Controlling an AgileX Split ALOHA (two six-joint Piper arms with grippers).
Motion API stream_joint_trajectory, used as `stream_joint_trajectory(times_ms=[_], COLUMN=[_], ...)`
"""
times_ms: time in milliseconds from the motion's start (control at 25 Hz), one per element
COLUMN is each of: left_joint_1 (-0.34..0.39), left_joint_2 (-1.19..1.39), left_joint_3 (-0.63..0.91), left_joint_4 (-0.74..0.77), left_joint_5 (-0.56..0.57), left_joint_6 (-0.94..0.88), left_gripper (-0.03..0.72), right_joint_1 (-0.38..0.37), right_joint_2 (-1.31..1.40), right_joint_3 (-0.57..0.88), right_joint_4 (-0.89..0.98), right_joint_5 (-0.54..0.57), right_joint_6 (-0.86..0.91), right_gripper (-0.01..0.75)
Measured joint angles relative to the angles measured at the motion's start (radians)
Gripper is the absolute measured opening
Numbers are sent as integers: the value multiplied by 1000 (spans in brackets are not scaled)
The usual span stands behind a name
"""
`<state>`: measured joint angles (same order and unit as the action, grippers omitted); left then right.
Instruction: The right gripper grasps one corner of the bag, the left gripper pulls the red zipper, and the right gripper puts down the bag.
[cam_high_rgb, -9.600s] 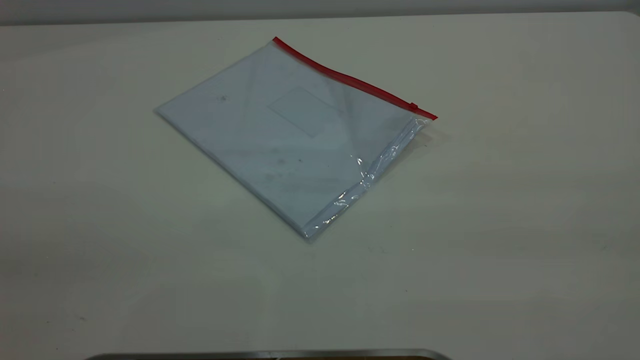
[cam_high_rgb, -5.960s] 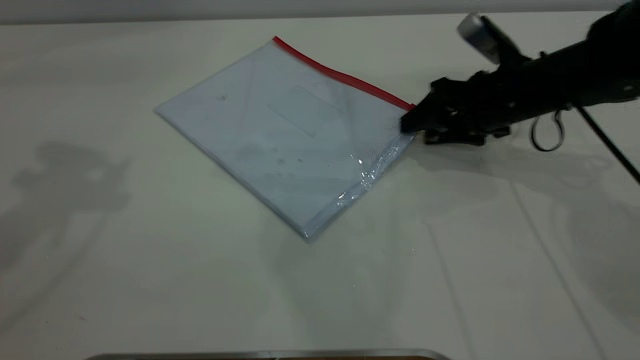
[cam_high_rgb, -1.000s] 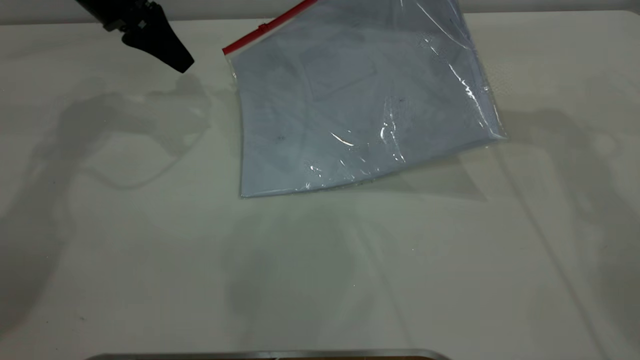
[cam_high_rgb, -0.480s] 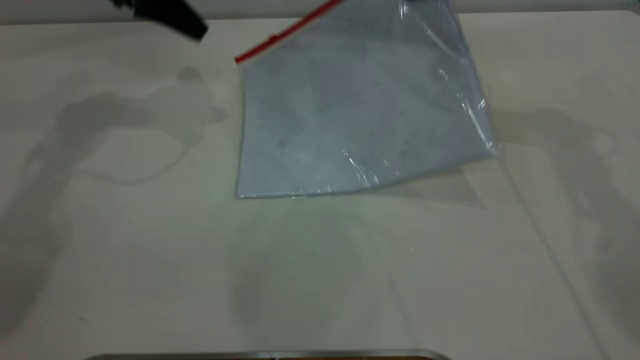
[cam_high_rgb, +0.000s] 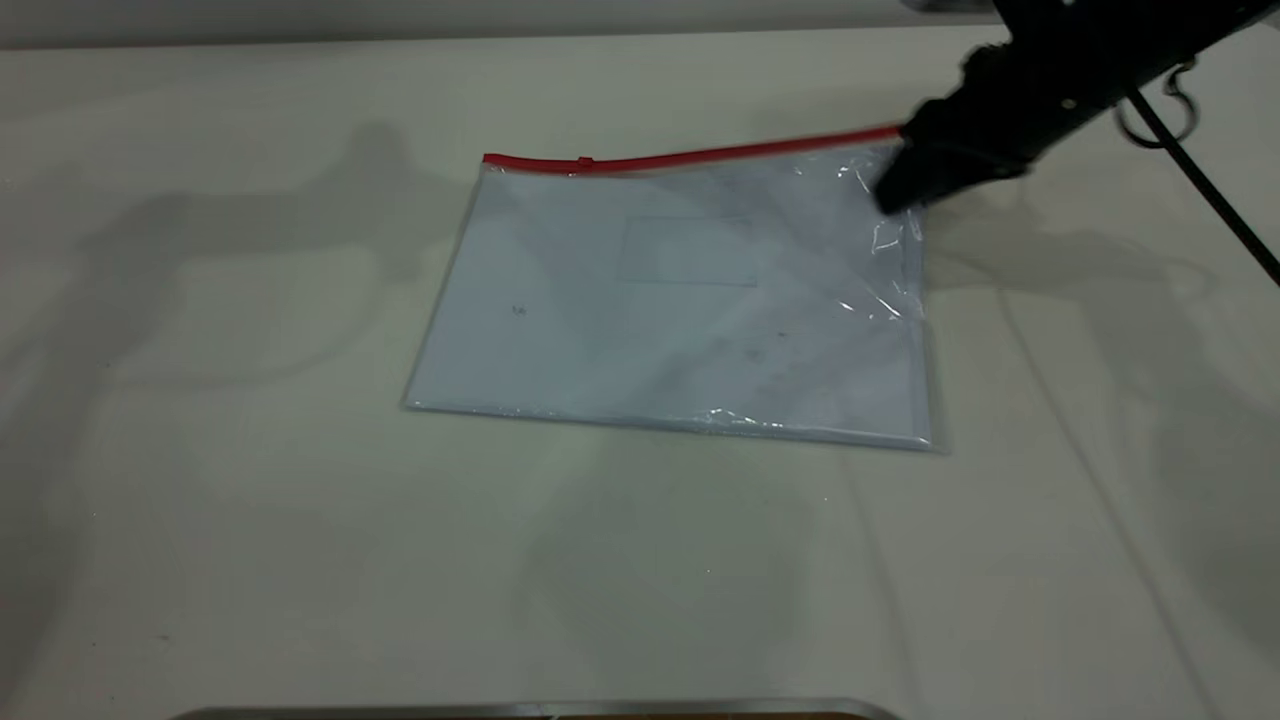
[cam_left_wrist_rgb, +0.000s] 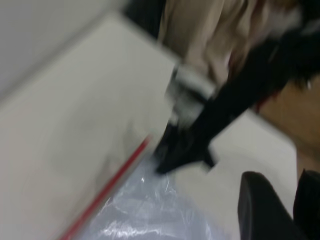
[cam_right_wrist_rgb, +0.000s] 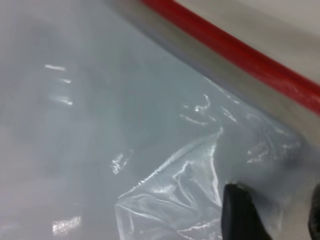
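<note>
Right gripper (cam_high_rgb: 895, 190) at the bag's far right corner (cam_high_rgb: 900, 150), black tapered fingers (cam_right_wrist_rgb: 242, 212) spread apart over crinkled clear film; whether they pinch it, cannot tell. Braided cable (cam_high_rgb: 1200, 185) trails off behind. Bag (cam_high_rgb: 680, 300) lies flat on the pale table (cam_high_rgb: 250, 520), long axis running left to right. Red zipper (cam_high_rgb: 700, 156) lines the far long edge, slider tab (cam_high_rgb: 585, 162) near its left end. Clear shiny plastic, pale blue-white sheet inside, faint rectangular label window (cam_high_rgb: 688, 250). Left gripper (cam_left_wrist_rgb: 272, 210) only partly seen, fingers parted, empty.
</note>
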<state>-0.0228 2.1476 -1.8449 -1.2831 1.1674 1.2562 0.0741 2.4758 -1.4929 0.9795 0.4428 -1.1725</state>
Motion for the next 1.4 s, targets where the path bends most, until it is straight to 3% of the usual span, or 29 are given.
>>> stream_joint_trajectory(times_ms=[120, 200, 280, 400, 520, 680, 920, 1120, 1400], left_joint_1=[-1, -4, -8, -10, -27, -75, -88, -88, -88], left_joint_2=[-119, -198, -289, -428, -570, -756, -1055, -1339, -1671], left_joint_3=[0, 0, 0, 0, 1, 5, 81, 309, 707], left_joint_4=[-22, -19, 5, 125, 309, 572, 879, 1027, 1145], left_joint_5=[0, 0, 0, 0, 0, 1, 1, 1, 1], left_joint_6=[-33, -104, -195, -353, -517, -710, -982, -1040, -1105], left_gripper=[239, 239, 239, 239, 239, 239, 239, 240, 242], right_joint_1=[-21, -41, -55, -56, -48, -23, 63, 120, 127], right_joint_2=[-20, -49, -85, -143, -192, -263, -471, -703, -1096], right_joint_3=[-2, -13, -31, -48, -48, -43, 61, 171, 338], right_joint_4=[-287, -466, -561, -588, -515, -418, -456, -527, -555], right_joint_5=[10, 125, 317, 560, 706, 735, 743, 756, 768], right_joint_6=[364, 600, 786, 831, 768, 725, 733, 790, 839], right_gripper=[396, 396, 396, 386, 359, 319, 276, 267, 267])
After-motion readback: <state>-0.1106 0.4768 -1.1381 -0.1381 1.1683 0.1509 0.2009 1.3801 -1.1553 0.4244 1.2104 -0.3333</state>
